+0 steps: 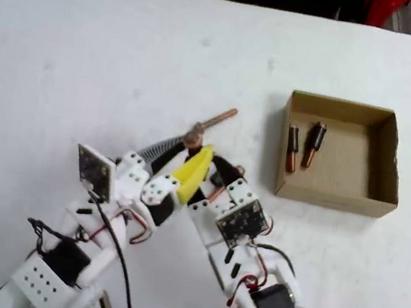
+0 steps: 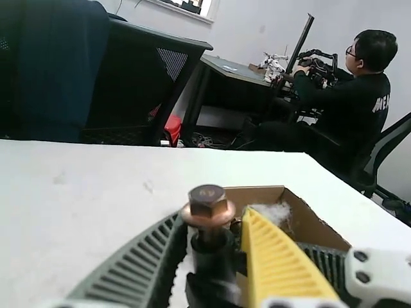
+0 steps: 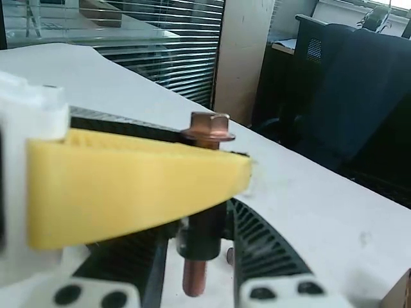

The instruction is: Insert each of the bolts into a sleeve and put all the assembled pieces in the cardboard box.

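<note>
Bolt (image 2: 207, 204) seated in sleeve (image 2: 209, 255), held over counter (image 1: 66, 46) near box (image 1: 335, 196); left jaws clamped on sleeve; right jaws also clamped on sleeve; advisable: carry steadily, release low inside box.

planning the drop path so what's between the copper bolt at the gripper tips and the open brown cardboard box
A loose copper bolt and the right gripper's fingers. In the high view the stretch of white table between the copper bolt and the brown cardboard box is not bare.
</note>
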Available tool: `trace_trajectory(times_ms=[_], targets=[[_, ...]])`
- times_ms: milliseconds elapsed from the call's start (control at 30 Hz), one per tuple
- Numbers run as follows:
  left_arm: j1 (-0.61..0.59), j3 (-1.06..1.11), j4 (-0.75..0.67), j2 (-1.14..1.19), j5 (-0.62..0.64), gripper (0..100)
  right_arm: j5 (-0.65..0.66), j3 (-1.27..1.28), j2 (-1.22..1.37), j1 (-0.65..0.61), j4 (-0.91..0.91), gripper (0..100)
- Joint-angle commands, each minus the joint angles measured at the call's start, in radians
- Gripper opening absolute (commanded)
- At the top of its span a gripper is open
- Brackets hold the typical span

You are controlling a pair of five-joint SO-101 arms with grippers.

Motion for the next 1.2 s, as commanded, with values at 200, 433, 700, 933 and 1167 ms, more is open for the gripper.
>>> trace_trajectory(times_ms=[200, 433, 700, 933, 1167], targets=[[-0.002, -0.014, -0.006, -0.01, 0.0, 17, 0.011, -0.017, -0.013, 0.008, -0.027, 1.7], [-0.002, -0.014, -0.006, -0.01, 0.0, 17, 0.011, -0.017, -0.013, 0.008, -0.027, 1.7], [-0.002, -0.006, 0.0, -0.01, -0.061, 30, 0.011, -0.017, -0.013, 0.008, -0.027, 1.7], [-0.002, -0.003, 0.0, -0.01, -0.069, 31, 0.011, -0.017, -0.013, 0.01, -0.025, 1.7], [-0.09, -0.009, -0.006, -0.01, -0.069, 31, 0.011, -0.017, -0.013, 0.01, -0.027, 1.7]])
